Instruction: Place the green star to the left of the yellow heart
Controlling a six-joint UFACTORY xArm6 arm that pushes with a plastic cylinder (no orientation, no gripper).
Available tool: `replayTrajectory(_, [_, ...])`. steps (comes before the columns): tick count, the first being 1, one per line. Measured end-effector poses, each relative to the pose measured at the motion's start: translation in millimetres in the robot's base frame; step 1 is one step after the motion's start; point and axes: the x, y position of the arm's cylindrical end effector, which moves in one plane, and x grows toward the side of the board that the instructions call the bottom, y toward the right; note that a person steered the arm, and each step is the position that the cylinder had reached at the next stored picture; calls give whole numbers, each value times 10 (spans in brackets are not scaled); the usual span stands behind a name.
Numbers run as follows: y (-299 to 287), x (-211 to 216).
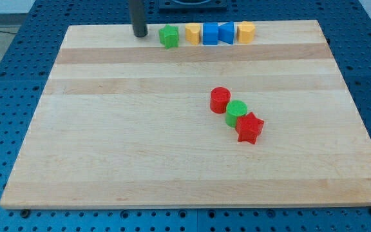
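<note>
The green star [169, 37] is seen beside a yellow block [192, 33] at the desk's [108, 161] top edge; my tip [139, 35] stands just left; no jaws exist.

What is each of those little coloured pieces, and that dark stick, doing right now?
my tip: on the board at the view's top, left of the green star, apart from it.
green star: left end of the top row, beside the yellow heart.
red cylinder, green cylinder, red star: touching diagonal chain.
</note>
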Motion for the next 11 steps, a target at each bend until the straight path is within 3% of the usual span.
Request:
replayTrajectory(2, [-62,368])
replayTrajectory(9, [640,269])
replayTrajectory(11, [95,626])
